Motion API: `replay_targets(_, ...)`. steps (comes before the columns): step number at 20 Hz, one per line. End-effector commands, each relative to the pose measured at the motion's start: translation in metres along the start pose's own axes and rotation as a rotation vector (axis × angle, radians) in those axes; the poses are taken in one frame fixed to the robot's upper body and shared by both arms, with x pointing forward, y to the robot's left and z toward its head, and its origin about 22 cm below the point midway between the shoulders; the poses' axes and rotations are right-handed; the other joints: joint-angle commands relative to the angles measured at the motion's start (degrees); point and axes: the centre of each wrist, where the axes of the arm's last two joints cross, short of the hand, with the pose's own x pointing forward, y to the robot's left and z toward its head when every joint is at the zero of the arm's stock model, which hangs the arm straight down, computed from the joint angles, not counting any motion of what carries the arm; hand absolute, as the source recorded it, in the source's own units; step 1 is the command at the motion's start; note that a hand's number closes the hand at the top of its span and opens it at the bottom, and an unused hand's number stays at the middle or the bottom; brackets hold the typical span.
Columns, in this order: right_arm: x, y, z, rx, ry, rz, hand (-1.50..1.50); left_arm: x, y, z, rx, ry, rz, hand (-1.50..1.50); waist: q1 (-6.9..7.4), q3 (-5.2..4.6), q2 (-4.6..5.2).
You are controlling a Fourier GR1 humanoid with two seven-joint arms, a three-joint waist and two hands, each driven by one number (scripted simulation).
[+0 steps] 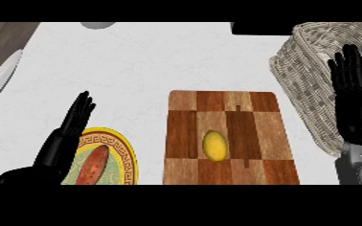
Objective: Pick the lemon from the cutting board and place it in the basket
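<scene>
Fingers (79,109) straight on both hands

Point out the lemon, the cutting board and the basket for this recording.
lemon (215,145), head view, middle of its yellow skin.
cutting board (265,124), head view, bare wood right of the lemon.
basket (304,76), head view, woven outer wall.

A yellow-rimmed plate (126,149) sits at the lower left of the white desk (141,62). On it lies a reddish sausage-shaped item (93,166). A pale round object (98,25) shows at the desk's far edge.
</scene>
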Motion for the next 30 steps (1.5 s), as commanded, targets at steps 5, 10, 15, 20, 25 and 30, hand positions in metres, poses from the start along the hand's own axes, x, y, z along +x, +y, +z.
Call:
replay_targets(5, 0.045, 0.057, -0.04, 0.426, -0.265, -0.349, 1.5, 0.01, 0.043, -0.031, 0.125, 0.115, -0.07, 0.0, 2.3, 1.33, 1.58)
replay_targets(10, 0.061, 0.107, -0.012, 0.934, -0.576, 0.075, -1.5, 0.014, 0.043, -0.044, 0.093, 0.211, -0.052, 0.0, 2.69, 1.0, 1.44)
replay_targets(15, 0.046, 0.196, 0.057, 0.819, -0.638, 0.027, -1.5, 0.013, 0.048, -0.07, 0.132, 0.284, -0.053, 0.0, -0.56, 0.96, 0.61)
replay_targets(20, 0.094, 0.211, 0.07, 0.838, -0.43, 0.177, -1.5, 0.006, 0.057, -0.074, 0.149, 0.284, -0.039, 0.0, -0.93, 0.9, 0.26)
replay_targets(25, 0.132, 0.195, 0.036, 0.808, -0.337, 0.593, -1.5, 0.011, 0.067, -0.073, 0.178, 0.299, -0.057, 0.0, -1.43, 0.71, -0.51)
replay_targets(30, 0.175, 0.176, 0.004, 0.634, -0.247, 0.935, -1.5, 0.012, 0.069, -0.074, 0.172, 0.314, -0.052, 0.0, -1.56, 0.73, -0.61)
